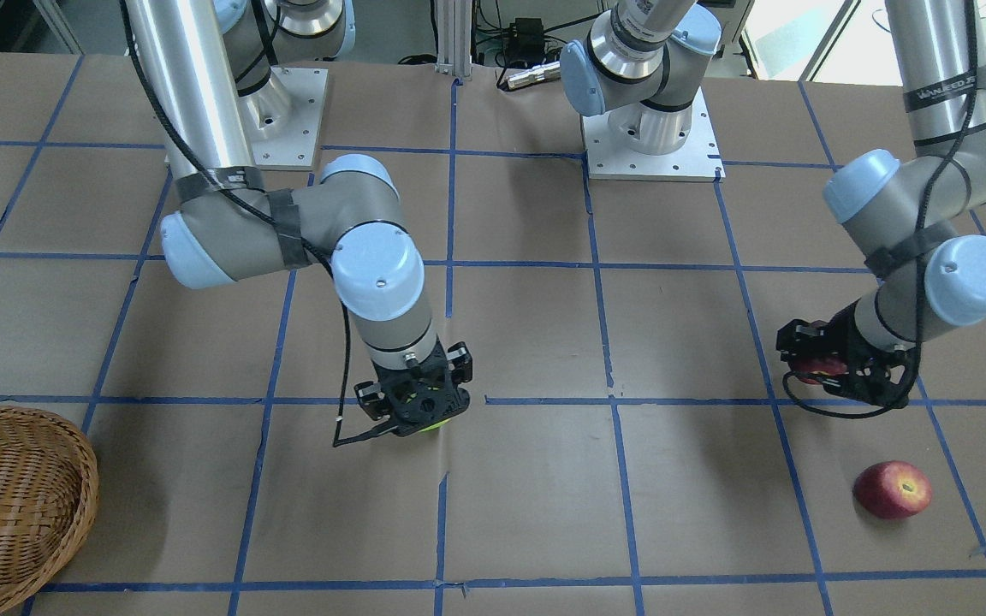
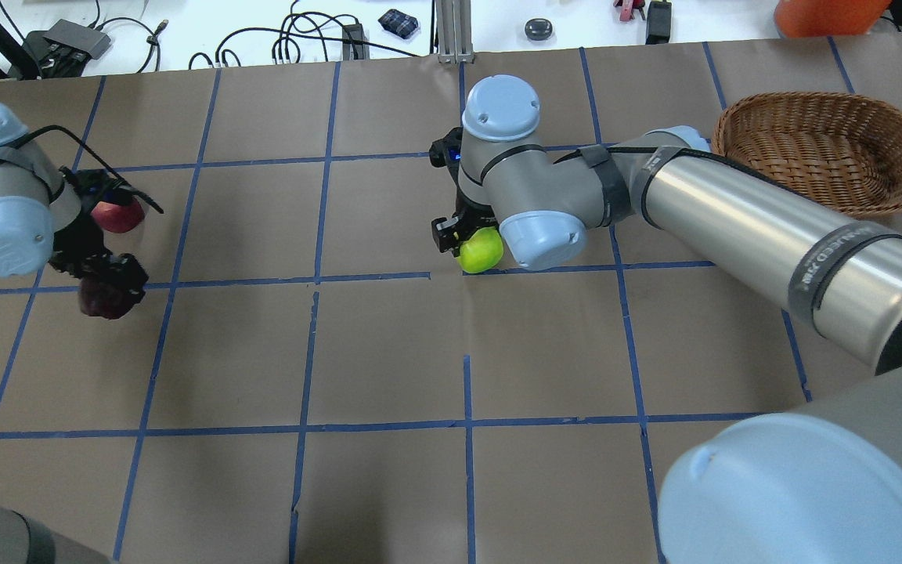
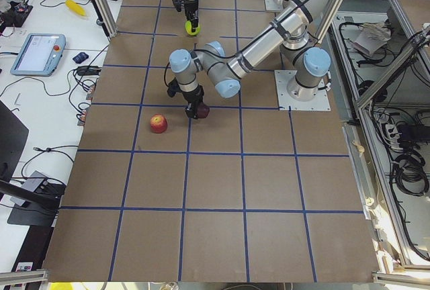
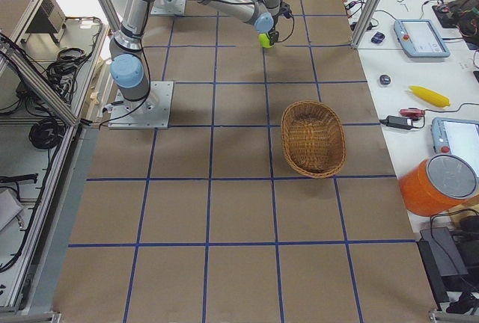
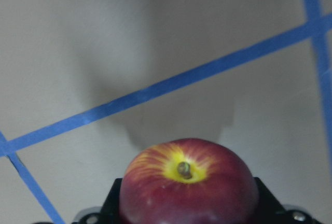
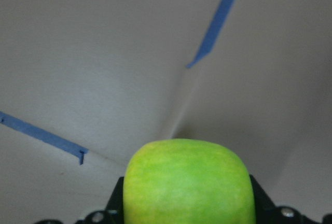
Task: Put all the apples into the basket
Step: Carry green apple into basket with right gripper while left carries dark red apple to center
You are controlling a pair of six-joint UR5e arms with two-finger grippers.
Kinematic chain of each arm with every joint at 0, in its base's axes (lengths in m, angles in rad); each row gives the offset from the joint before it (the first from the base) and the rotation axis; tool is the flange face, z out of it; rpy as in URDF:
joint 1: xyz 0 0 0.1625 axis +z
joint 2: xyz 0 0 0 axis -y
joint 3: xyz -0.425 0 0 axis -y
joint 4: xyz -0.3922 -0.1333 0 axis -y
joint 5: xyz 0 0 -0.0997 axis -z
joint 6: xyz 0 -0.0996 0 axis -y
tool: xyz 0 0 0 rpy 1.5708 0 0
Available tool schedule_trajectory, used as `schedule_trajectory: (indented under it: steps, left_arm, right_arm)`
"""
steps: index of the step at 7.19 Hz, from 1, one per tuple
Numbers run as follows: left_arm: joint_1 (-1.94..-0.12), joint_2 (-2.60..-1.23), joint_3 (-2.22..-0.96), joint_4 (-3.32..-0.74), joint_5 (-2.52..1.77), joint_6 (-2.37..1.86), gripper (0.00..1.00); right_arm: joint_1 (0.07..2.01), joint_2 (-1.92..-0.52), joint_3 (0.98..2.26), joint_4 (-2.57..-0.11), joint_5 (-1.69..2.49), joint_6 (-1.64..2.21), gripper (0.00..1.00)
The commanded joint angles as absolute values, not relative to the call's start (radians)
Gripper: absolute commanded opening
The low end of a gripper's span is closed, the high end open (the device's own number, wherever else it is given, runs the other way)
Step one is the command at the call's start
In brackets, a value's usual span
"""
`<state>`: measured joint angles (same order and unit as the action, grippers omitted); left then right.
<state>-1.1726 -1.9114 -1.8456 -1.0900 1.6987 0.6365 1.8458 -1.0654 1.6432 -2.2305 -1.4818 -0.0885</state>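
My right gripper [image 2: 473, 241] is shut on the lime-green apple [image 2: 481, 252] and holds it above the table, near the middle; the apple fills the bottom of the right wrist view [image 6: 189, 182]. My left gripper [image 2: 110, 291] is shut on the dark maroon apple [image 2: 105, 304], which is yellow around its stem in the left wrist view [image 5: 188, 187], just above the paper. The third, red apple [image 1: 892, 489] lies loose on the table just beyond the left gripper. The wicker basket [image 2: 827, 149] stands at the far right and looks empty.
Brown paper with a blue tape grid [image 2: 388, 352] covers the table. The right arm's long silver link [image 2: 772, 243] runs just in front of the basket. Cables and small devices [image 2: 294, 39] lie past the far edge.
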Motion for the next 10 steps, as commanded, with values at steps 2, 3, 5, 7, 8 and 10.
schedule_trajectory:
  steps: [2, 3, 5, 7, 8, 10]
  left_arm:
    - [-1.502, -1.900, -1.836, -1.100, 1.557, 0.162, 0.15]
    - [-1.625, -1.926, -1.800, -1.060, 1.551, -0.053, 0.15]
    - [-1.803, -2.003, -1.689, -1.049, 1.487, -0.300, 0.15]
    - [-1.906, -2.060, -1.654, -1.037, 1.477, -0.406, 0.16]
    - [-1.908, -2.086, -1.655, -1.008, 1.477, -0.485, 0.20]
    - [-1.908, -2.121, -1.652, -0.957, 1.474, -0.526, 0.59]
  right_arm:
    - [1.526, -1.187, 1.628, -2.117, -1.483, -0.097, 0.00]
    - [1.422, -1.225, 1.606, -2.097, -1.488, -0.109, 0.00]
    - [1.243, -1.229, 1.542, -2.068, -1.543, -0.249, 0.00]
    - [1.127, -1.133, 1.427, -2.080, -1.624, -0.474, 0.00]
    - [1.076, -1.071, 1.381, -2.083, -1.631, -0.517, 0.00]
    - [1.026, -0.935, 1.289, -2.114, -1.634, -0.538, 0.00]
